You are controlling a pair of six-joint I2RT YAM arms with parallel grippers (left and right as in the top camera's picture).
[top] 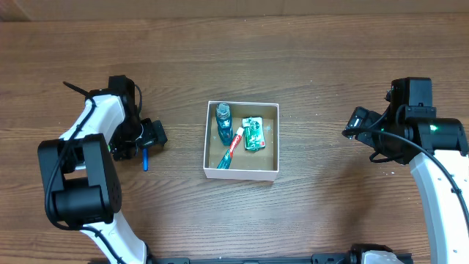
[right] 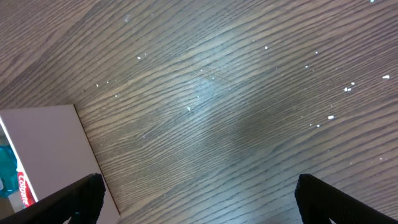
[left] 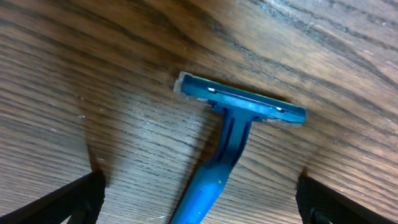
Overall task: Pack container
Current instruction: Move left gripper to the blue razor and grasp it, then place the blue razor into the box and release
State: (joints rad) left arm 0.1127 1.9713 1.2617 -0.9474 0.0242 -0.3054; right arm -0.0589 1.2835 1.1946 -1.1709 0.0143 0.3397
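Beneath the left gripper [left: 199, 186], its jaws spread wide and empty, the blue razor [left: 239, 118] looks light, stiff and slick, best pinched across its handle.

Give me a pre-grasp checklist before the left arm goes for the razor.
1. Left gripper open: ok, its fingers are spread wide.
2. Razor between the fingers: ok, its handle runs down the middle of the wrist view.
3. Razor free of other things: ok, it lies alone on the table.
4. Finger height above the wood: ok, they are down close to it.
5. Room in the container: ok, bare floor shows beside the bottle, toothpaste tube and green packet.
6. Right gripper out of the way: ok, open, over bare table beside the container.
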